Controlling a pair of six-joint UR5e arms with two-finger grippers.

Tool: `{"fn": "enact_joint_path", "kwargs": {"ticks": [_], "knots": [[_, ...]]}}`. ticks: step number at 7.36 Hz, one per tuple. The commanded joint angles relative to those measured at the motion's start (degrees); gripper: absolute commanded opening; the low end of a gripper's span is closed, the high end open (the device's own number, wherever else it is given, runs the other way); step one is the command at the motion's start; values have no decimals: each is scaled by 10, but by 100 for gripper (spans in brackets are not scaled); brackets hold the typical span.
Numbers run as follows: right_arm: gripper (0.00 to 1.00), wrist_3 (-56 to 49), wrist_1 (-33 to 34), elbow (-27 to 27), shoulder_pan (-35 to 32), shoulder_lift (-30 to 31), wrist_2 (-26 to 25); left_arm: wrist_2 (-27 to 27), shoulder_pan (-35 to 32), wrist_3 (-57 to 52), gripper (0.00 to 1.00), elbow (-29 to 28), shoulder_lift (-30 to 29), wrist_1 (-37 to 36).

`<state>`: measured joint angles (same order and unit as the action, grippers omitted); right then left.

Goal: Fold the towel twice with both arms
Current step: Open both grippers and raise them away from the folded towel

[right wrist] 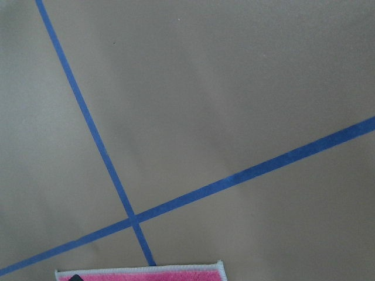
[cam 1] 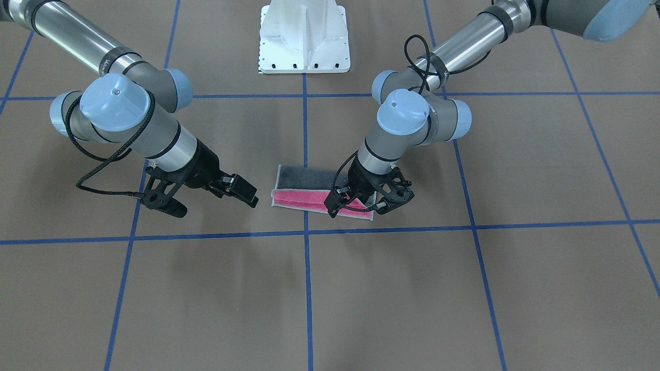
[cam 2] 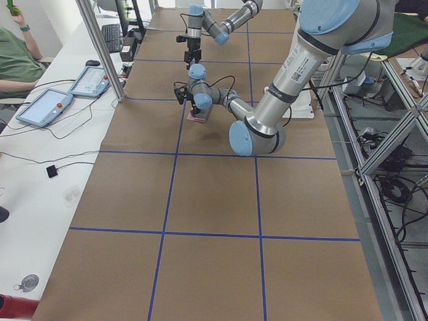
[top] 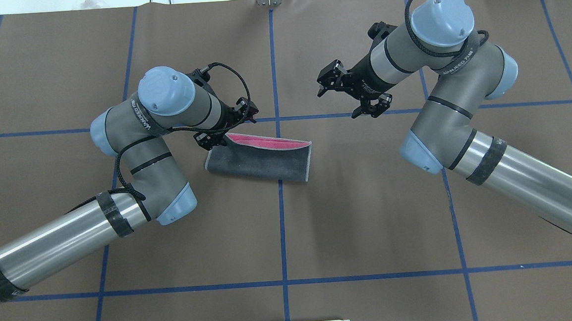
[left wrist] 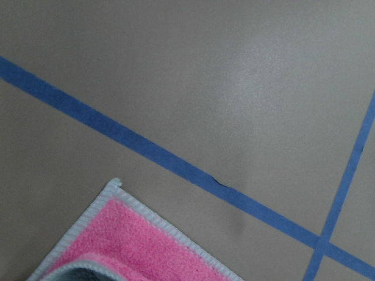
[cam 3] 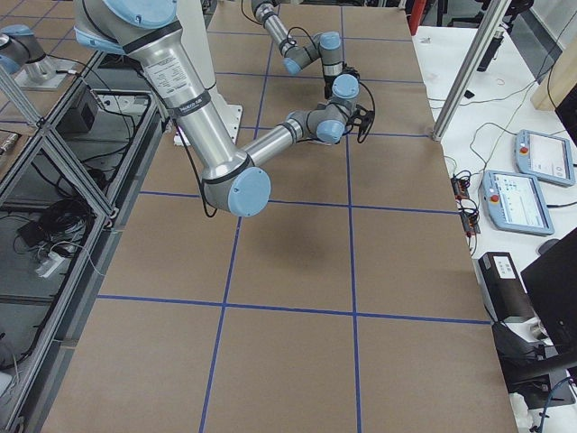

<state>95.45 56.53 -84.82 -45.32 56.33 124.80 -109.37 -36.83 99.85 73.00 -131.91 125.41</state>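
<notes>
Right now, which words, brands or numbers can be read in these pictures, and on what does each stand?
"WANJEED", as well as I can read it: white print on the black strap around the right arm.
White print on the second strap, around the left arm: too blurred to read.
No other text is readable.

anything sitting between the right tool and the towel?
Nothing. Only bare brown table lies between the right tool and the towel. The front-facing view shows that gap best.
</notes>
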Motion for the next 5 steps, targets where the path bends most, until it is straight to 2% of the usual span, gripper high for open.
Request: {"fn": "enact_joint_path", "kwargs": {"ticks": [1, 5], "knots": [[99, 0, 1, 0, -1, 0, 0, 0, -16, -2, 100, -74, -23, 59], [99, 0, 1, 0, -9, 3, 21, -3, -45, 0, 100, -83, -52, 60]]}}
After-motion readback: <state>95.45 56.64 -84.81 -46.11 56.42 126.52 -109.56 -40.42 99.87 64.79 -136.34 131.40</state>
